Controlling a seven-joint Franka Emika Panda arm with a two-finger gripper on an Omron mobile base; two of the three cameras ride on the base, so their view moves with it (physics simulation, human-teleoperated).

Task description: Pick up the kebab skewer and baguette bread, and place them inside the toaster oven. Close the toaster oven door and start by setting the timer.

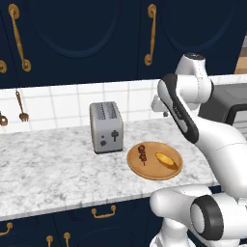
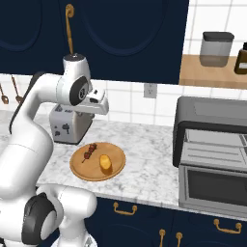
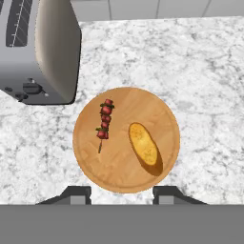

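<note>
We see dark two-finger gripper (image 3: 121, 192) hovering above round wooden board (image 3: 164, 119), jaws parted, holding nothing. Thin kebab skewer with dark red chunks (image 3: 104, 121) lies on board's left half; stubby golden-yellow baguette bread (image 3: 144, 147) beside it, apart. Small silver two-slot toaster (image 1: 106, 126) stands just left of board. Large dark grey toaster oven (image 2: 212, 113) sits far right on marble counter (image 2: 149, 154), its door (image 2: 212, 185) down.
</note>
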